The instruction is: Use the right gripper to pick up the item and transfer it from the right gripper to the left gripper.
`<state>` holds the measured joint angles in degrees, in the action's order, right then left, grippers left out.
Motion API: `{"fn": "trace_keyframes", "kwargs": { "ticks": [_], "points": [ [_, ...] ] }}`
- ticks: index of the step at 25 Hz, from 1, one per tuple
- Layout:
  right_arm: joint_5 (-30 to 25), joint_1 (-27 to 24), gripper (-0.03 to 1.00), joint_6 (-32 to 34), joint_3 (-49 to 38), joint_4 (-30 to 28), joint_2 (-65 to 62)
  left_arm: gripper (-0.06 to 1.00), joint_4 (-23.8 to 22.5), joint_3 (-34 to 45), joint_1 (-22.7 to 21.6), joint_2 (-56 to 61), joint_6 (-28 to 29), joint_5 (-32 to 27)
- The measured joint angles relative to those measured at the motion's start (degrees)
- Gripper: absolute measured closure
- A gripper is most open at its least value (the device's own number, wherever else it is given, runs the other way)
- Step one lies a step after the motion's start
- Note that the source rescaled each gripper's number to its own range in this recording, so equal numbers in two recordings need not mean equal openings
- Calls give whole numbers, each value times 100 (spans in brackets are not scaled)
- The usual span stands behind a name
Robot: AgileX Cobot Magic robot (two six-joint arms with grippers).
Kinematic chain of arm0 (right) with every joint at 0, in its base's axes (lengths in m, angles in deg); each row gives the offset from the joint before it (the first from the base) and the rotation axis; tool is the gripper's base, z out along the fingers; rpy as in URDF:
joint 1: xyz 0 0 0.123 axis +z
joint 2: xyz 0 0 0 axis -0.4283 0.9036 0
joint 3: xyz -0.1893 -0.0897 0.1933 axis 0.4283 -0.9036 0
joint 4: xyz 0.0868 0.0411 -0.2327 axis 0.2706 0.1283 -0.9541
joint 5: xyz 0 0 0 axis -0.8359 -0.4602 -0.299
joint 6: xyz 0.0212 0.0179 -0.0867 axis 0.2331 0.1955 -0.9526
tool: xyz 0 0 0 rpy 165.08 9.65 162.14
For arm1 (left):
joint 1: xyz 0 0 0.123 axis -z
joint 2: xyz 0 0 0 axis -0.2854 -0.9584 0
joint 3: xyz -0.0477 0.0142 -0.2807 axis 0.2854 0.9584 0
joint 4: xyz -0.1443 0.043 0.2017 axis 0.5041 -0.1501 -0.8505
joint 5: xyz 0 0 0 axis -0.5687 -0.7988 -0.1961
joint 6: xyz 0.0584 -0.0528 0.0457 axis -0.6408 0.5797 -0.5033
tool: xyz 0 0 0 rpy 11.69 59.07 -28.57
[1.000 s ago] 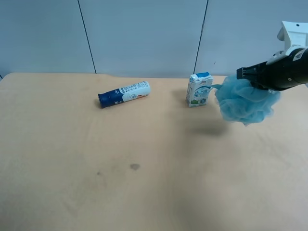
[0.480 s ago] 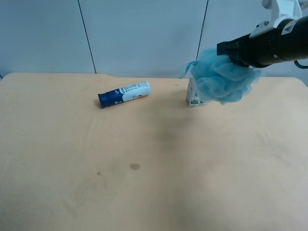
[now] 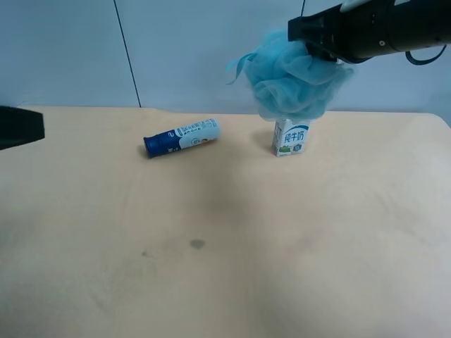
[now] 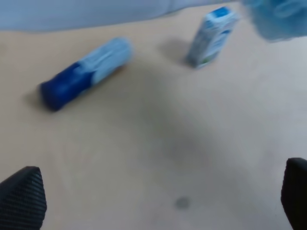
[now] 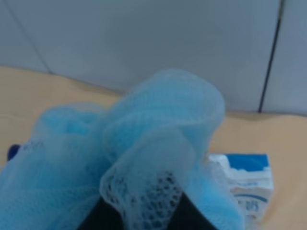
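Note:
The light-blue mesh pouf (image 3: pixel 292 81) hangs in the air, held by my right gripper (image 3: pixel 308 36), which is shut on its top. It hangs just above and in front of the milk carton. In the right wrist view the pouf (image 5: pixel 144 143) fills the lower left and middle of the frame and hides most of the dark fingers (image 5: pixel 100 218). My left gripper (image 3: pixel 21 127) shows at the exterior high view's left edge, far from the pouf. In the left wrist view the left gripper (image 4: pixel 158 199) is open and empty above the table, with the pouf (image 4: pixel 280 17) at the frame's corner.
A small white-and-blue milk carton (image 3: pixel 290 136) stands on the tan table (image 3: pixel 225 267) under the pouf. A blue-and-white tube (image 3: pixel 182 136) lies on its side between the two grippers. A grey panelled wall stands behind the table.
My right gripper has carried the pouf up and towards the exterior high view's left, to above the milk carton. My left gripper has come into view at the left edge.

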<state>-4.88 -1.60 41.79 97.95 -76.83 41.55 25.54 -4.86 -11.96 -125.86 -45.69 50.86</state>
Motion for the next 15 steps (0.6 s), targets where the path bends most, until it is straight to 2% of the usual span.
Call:
{"fn": "trace_keyframes", "kwargs": {
  "ticks": [5, 8, 12, 15],
  "points": [
    [4, 352, 96, -5, 238, 65, 0, -6, 1975, 0, 0, -832, -1814, -18],
    [17, 552, 96, -5, 372, 121, 0, -6, 2955, 0, 41, -1231, -2671, -147],
    [145, 752, 96, -5, 456, 167, 0, -6, 3956, 0, 319, -1690, -3543, -301],
    [257, 841, 96, -5, 475, 251, 0, -6, 4501, 0, 648, -1964, -4052, -323]
  ]
}}
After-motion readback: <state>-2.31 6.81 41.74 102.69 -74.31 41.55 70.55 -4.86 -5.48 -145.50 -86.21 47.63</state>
